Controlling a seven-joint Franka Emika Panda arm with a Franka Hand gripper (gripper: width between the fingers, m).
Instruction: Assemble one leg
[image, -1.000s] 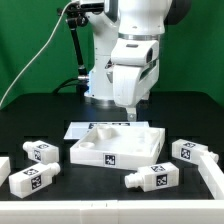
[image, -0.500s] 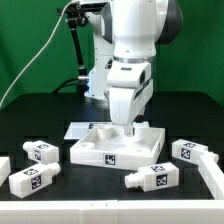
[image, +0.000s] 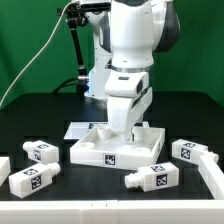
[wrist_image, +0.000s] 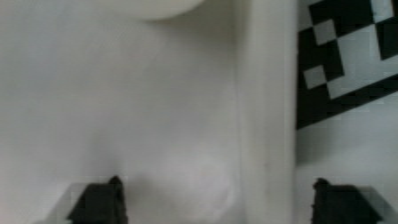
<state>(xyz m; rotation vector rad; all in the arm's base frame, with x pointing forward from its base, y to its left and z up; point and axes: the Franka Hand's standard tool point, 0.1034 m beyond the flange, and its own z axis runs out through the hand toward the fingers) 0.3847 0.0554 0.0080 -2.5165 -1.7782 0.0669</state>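
Several white legs with black-and-white tags lie on the black table: two at the exterior view's left (image: 41, 151) (image: 33, 179), one in front (image: 150, 177) and one at the right (image: 189, 150). My gripper (image: 124, 133) is low over the far side of the large white tray-like piece (image: 95, 152), and its fingertips are in view inside that piece. In the wrist view the gripper (wrist_image: 217, 204) is open, with dark fingertips (wrist_image: 102, 200) wide apart over the white surface and a tag (wrist_image: 352, 60) to one side. It holds nothing.
The marker board (image: 78, 129) lies behind the tray-like piece at the exterior view's left. Another white part (image: 212, 176) lies at the right edge and one more (image: 3, 166) at the left edge. A black stand (image: 78, 50) rises behind the arm.
The arm has come down and a little toward the exterior view's left, bringing the gripper from above the tray-like piece down to its far side.
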